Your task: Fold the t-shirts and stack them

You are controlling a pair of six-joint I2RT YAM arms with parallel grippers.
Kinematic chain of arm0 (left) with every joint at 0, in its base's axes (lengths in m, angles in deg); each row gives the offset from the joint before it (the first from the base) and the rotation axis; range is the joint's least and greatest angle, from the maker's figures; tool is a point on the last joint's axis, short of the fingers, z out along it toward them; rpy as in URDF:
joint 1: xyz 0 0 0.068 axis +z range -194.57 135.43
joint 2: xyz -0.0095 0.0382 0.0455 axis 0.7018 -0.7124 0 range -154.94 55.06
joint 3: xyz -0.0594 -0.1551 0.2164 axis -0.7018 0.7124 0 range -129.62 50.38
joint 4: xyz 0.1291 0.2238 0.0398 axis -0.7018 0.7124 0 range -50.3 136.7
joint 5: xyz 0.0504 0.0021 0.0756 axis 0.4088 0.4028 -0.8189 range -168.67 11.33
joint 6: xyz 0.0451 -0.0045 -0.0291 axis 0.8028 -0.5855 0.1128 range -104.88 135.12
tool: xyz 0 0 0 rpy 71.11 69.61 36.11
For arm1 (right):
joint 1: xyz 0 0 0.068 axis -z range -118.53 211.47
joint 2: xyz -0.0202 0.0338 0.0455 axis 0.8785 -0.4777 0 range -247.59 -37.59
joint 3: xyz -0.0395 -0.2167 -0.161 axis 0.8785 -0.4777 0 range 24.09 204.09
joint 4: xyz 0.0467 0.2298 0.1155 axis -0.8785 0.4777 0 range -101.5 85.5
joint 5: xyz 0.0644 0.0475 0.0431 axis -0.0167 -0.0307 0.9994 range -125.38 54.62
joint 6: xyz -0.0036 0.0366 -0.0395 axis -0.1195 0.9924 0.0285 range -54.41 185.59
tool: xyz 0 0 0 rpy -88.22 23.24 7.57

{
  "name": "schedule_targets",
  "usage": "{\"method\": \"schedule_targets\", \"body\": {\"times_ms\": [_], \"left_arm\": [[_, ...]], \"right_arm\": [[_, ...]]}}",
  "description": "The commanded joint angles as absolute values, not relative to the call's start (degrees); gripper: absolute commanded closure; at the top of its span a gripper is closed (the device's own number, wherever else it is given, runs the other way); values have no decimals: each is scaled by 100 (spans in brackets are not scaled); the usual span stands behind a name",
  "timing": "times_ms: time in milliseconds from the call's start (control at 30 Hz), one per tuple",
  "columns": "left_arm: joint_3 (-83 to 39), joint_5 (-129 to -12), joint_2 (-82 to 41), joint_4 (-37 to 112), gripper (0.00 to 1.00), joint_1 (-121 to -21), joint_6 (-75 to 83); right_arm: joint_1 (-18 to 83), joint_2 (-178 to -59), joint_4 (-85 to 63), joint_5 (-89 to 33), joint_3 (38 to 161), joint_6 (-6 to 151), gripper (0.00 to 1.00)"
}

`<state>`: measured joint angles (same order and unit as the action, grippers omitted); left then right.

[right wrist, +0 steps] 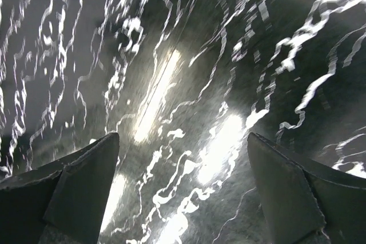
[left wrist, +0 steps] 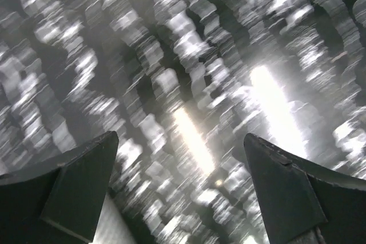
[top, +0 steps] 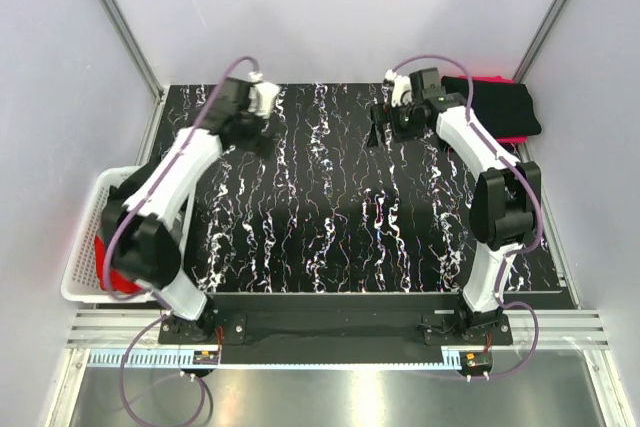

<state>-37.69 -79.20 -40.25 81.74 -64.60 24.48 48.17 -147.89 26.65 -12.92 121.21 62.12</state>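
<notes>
Top external view: folded t-shirts (top: pixel 497 107) stacked at 1 o'clock on counter (top: pixel 330 247), black over red; red cloth (top: pixel 112 277) in white basket (top: pixel 85 237) at 9 o'clock.
Left end effector (left wrist: pixel 180 138): fingers apart, nothing between, above counter at 11 o'clock.
Right end effector (right wrist: pixel 183 136): fingers apart, nothing between, near stack.
Risk one: right arm brushing stack, pushing it askew or toward far edge.
Risk two: snagging basket slats, or pinching several layers together.
Likely cause: limp cloth, cramped corner, blurred wrist views.
</notes>
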Motion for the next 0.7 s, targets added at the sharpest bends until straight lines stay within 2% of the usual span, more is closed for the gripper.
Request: {"method": "schedule_targets", "body": {"times_ms": [0,167,200,300,400,667], "left_arm": [[-3541,-8349,-3266,8689,1,-5908,3330],[-2899,-8798,-2906,8664,11,-5118,3393],[-2837,-8807,-2879,8655,14,-5012,3480],[-2652,-8851,-2922,8593,19,-4573,3726],[-2635,-8877,-3141,8602,27,-4229,3963],[-2766,-9184,-3704,8585,33,-3825,4105]], "right_arm": [[4635,-14157,2366,-1228,11831,5935,0],[4635,-14165,2558,-1069,11505,6120,0],[4635,-14139,2707,-607,11470,5884,0],[4635,-14130,2779,-94,11338,5847,0],[4635,-14200,2779,-92,11329,5908,0],[4635,-14270,2814,-93,11356,5838,0]]}}
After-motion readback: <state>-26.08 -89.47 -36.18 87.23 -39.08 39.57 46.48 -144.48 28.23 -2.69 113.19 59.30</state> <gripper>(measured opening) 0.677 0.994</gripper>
